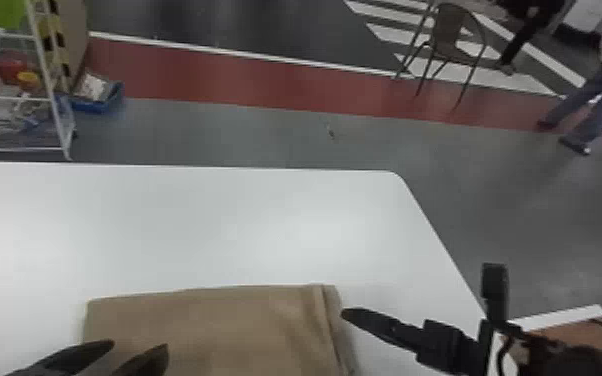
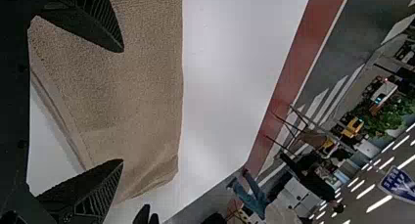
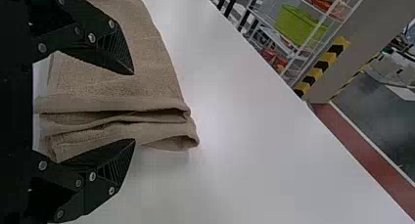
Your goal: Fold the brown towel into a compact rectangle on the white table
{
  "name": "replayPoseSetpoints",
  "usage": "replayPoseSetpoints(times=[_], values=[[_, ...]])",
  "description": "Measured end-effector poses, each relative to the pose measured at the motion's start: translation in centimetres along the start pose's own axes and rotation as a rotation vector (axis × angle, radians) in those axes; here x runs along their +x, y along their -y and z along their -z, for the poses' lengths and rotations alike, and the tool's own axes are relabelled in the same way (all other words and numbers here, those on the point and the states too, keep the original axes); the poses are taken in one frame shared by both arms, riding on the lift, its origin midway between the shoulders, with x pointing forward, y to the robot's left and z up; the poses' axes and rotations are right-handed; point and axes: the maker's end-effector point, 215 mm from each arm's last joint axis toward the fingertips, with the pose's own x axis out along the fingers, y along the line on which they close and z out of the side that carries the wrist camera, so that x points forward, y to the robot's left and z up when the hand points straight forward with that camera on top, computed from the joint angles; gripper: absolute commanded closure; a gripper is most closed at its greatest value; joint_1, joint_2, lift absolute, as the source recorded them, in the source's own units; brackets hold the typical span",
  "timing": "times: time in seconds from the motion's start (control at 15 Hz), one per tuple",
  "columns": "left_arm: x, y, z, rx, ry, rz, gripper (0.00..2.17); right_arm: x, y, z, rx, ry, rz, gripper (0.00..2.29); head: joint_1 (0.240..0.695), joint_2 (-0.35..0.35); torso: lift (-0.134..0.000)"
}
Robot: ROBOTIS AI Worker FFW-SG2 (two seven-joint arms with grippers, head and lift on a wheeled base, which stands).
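The white table (image 1: 215, 220) has the brown towel (image 1: 230, 325) on it, under the left hand (image 1: 138, 345) and beside the right hand (image 1: 357, 317), the left with fingers spread wide, the right only part open

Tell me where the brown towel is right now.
In the head view, the brown towel lies at the bottom edge, left of centre, on the white table, just left of the right pincer.
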Motion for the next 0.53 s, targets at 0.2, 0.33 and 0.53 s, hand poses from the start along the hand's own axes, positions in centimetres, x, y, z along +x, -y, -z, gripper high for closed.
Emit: replayPoseSetpoints(times=[0.2,0.33,0.53], values=[[0.2,0.0,0.3,-0.001,-0.007,0.003,0.09,2.0,-0.9,0.2,-0.037,-0.036,0.014,0.53,0.695,-0.312,-0.122],[-0.1,-0.2,0.6,-0.008,-0.009,0.005,0.09,3.1,-0.7,0.8,-0.04,-0.065,0.027,0.53,0.695,-0.297,-0.122],[-0.6,-0.7,0.6,-0.016,-0.008,-0.001,0.09,3.7,-0.2,1.5,-0.028,-0.086,0.035,0.54,0.695,-0.282,-0.122]])
